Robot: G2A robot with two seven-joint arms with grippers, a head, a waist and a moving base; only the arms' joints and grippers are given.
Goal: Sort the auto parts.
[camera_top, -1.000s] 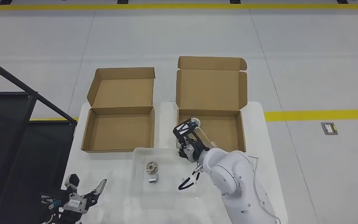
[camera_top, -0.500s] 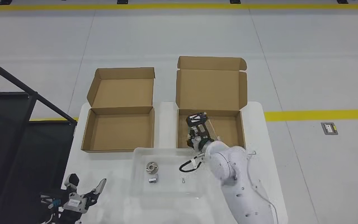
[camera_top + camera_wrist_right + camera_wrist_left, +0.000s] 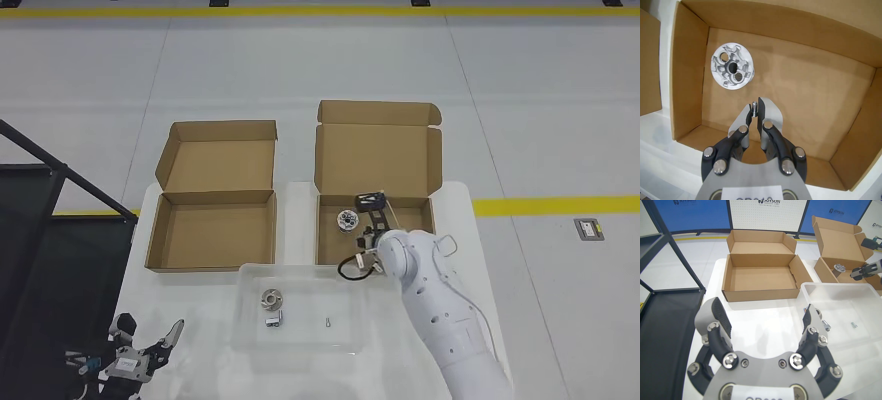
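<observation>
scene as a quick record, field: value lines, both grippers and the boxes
right gripper: shut on small bolt, above right cardboard box
right cardboard box: holds round metal hub
left gripper: open, at the table near corner
clear bin: holds spool-shaped part, loose bolt
left cardboard box: lid open

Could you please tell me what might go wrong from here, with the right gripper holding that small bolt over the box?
1. The right gripper pinches the bolt only at its fingertips, so it may slip or twist free early.
2. This box already holds a metal disc, a different kind of part; the bolt may be going into the wrong box.
3. If released above the box floor, it could bounce or roll against the disc.
</observation>
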